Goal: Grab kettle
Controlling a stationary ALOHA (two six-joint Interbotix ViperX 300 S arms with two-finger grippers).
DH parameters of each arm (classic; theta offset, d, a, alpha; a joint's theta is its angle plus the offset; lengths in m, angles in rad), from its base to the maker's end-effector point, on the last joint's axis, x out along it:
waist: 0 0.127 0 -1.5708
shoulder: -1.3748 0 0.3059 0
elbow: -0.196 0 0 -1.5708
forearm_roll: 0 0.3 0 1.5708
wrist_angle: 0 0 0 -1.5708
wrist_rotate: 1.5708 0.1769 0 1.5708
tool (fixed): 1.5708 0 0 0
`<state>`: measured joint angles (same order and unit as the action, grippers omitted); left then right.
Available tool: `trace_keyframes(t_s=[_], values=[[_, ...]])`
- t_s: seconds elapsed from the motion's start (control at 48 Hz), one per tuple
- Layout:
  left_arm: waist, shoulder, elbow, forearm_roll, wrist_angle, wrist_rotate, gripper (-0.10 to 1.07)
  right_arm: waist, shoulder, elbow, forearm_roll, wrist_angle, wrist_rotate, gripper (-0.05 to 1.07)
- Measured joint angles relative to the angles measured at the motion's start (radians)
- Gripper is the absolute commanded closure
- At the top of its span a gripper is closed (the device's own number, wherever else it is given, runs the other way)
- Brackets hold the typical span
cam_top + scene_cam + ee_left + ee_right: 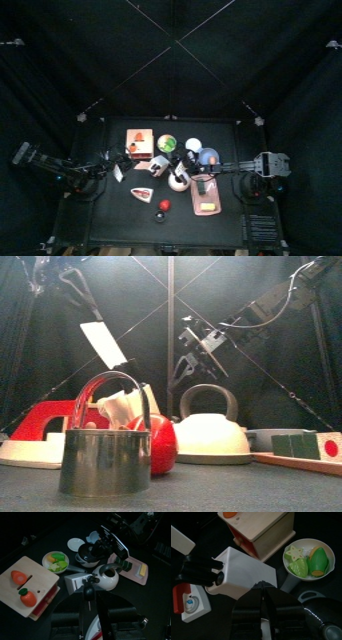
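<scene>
The white kettle with a grey arched handle stands on the table right of centre. It also shows in the top view and the left wrist view. My right gripper reaches across the middle, jaws shut and empty. It hangs above and behind the kettle. My left gripper is shut on one end of a white box, just left of the kettle. The left gripper also shows in the right wrist view.
A wooden board with orange toys, a bowl of green food and a white plate lie behind. A metal cup, a red-and-white toy and a pink tray stand in front.
</scene>
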<state>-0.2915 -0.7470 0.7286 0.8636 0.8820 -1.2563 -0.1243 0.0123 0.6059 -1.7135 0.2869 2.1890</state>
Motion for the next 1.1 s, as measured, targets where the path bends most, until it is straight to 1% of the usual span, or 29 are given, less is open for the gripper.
trace_keyframes(t_s=[0.167, 0.271, 0.438, 0.542, 0.667, 0.812, 1.0, 1.104], values=[[-0.014, -0.009, 0.000, 0.023, -0.017, 0.003, 0.44, 0.003, -0.038, 0.026, 0.000, -0.002, -0.002, 0.65], [-0.020, -0.012, 0.005, 0.049, -0.044, 0.000, 0.44, 0.011, -0.081, 0.051, -0.003, -0.002, -0.002, 0.64], [-0.021, -0.014, 0.031, 0.118, -0.141, -0.003, 0.44, 0.049, -0.169, 0.104, -0.006, -0.002, 0.000, 0.64], [-0.021, -0.012, 0.054, 0.161, -0.199, -0.006, 0.44, 0.095, -0.230, 0.126, 0.012, 0.000, 0.000, 0.64], [-0.023, -0.014, 0.086, 0.212, -0.261, -0.011, 0.45, 0.138, -0.282, 0.143, 0.063, -0.002, -0.003, 0.63], [-0.021, -0.014, 0.137, 0.295, -0.339, -0.015, 0.45, 0.176, -0.295, 0.147, 0.135, -0.002, -0.005, 0.61], [-0.021, -0.014, 0.167, 0.364, -0.388, -0.017, 0.45, 0.178, -0.296, 0.147, 0.288, -0.002, -0.006, 0.59], [-0.020, -0.015, 0.186, 0.414, -0.420, -0.017, 0.44, 0.178, -0.299, 0.150, 0.334, 0.002, -0.018, 0.59]])
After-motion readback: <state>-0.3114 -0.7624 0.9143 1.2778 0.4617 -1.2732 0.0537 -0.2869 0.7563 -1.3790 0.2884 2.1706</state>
